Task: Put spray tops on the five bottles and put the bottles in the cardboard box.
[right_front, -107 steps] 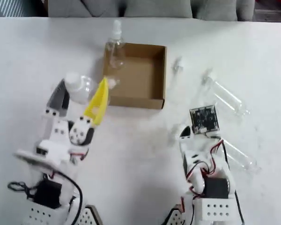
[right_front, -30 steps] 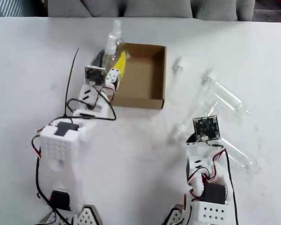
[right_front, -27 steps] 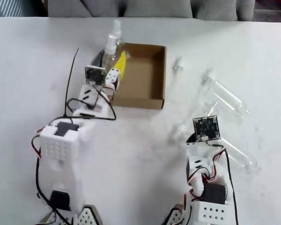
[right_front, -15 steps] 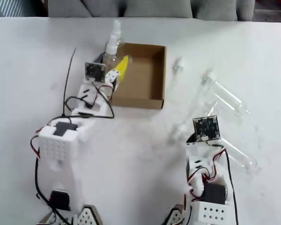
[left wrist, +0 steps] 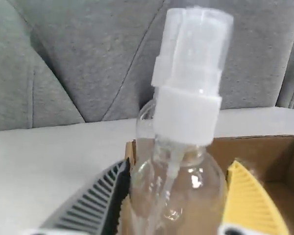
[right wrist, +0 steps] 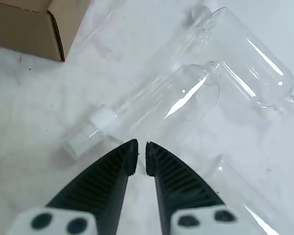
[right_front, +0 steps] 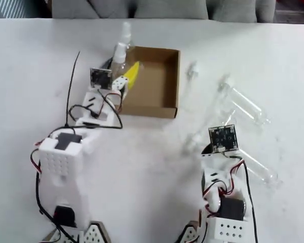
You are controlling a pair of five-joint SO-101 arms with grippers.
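Clear plastic bottle (left wrist: 172, 196) with white spray top (left wrist: 188, 78) fitted stood upright at the left rim of the open brown cardboard box (right_front: 148, 109); could not tell whether its base sat inside. Left gripper (left wrist: 179, 208) clamped the bottle body, grey finger outside the box, yellow finger over it, arm stretched forward. Right gripper (right wrist: 141, 157) hung over the table with fingers nearly together, gripping nothing, just beside a capped clear bottle lying flat (right wrist: 157, 107); arm folded back near its base.
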